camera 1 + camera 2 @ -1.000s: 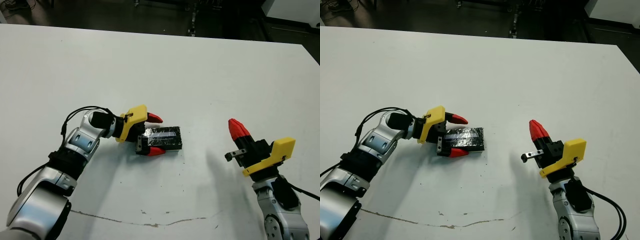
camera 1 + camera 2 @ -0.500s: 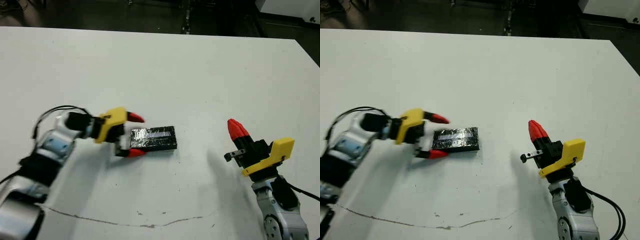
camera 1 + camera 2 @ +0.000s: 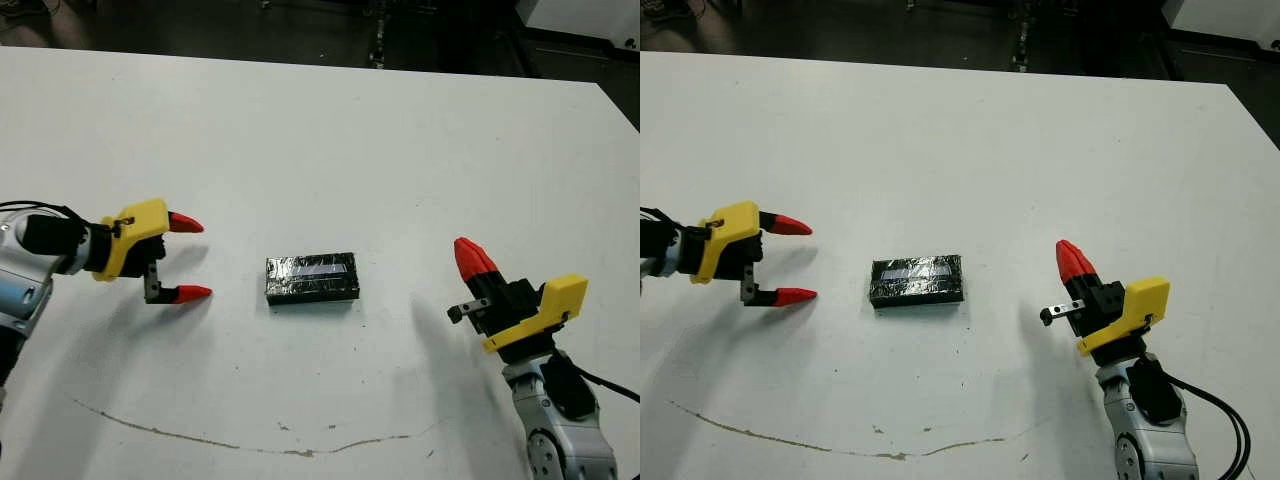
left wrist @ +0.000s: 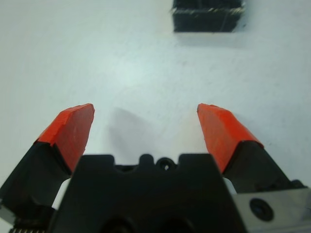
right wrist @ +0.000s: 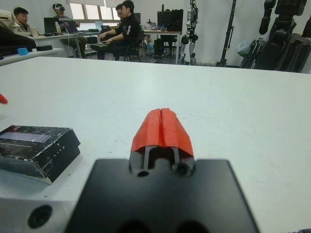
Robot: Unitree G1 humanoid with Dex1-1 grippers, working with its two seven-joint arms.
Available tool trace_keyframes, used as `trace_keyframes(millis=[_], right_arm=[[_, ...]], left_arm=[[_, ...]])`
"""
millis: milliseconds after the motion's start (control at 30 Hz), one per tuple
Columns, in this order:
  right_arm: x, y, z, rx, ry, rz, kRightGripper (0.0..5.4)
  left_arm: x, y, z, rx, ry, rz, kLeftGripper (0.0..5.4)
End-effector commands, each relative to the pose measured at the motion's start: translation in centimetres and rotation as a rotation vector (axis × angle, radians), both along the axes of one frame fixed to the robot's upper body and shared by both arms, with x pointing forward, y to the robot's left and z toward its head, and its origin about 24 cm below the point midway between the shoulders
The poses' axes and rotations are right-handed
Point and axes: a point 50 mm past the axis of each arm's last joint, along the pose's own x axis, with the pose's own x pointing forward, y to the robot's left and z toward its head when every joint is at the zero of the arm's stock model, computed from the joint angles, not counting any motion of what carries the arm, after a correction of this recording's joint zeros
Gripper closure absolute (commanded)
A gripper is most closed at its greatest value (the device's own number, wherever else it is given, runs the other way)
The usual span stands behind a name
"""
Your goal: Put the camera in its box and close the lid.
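You had the lid point(image 3: 312, 279) seated flat, so the task looked done; your left gripper point(image 3: 186, 258) hung spread and empty, the right point(image 3: 472, 257) pinched together.

Head stereo pair looking down on table point(image 3: 400, 140), both wrist views low, sharing the lid point(image 3: 312, 280)

The left arm is reaching in from the left edge, its wrist level and its yellow-bodied left gripper point(image 3: 185, 258) pointing toward the middle, the two red-tipped fingers point(image 3: 186, 223) spread wide apart — nothing is sitting between them. The right arm is rising from the bottom right corner, and the right gripper point(image 3: 472, 258) is pointing up and away, its fingers pressed together — empty.
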Motion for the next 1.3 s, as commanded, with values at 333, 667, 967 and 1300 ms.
trace_keyframes(millis=[333, 667, 967, 1300], right_arm=[[-0.1, -0.1, 0.1, -0.017, 0.005, -0.015, 5.40], [-0.1, -0.1, 0.1, -0.008, 0.015, -0.020, 5.40], [-0.1, -0.1, -0.1, -0.010, 0.012, -0.020, 5.40], [-0.2, -0.2, -0.2, -0.005, 0.014, -0.025, 5.40]], left_arm=[[-2.5, -6.9, 2.8, -0.700, -0.420, 0.388, 0.99], [-4.0, -13.0, 1.2, -0.841, -0.227, 0.283, 2.43], [-3.8, -15.9, -1.4, -0.760, -0.067, 0.314, 3.73], [-2.5, -17.4, -6.0, -0.624, 0.087, 0.429, 5.25]])
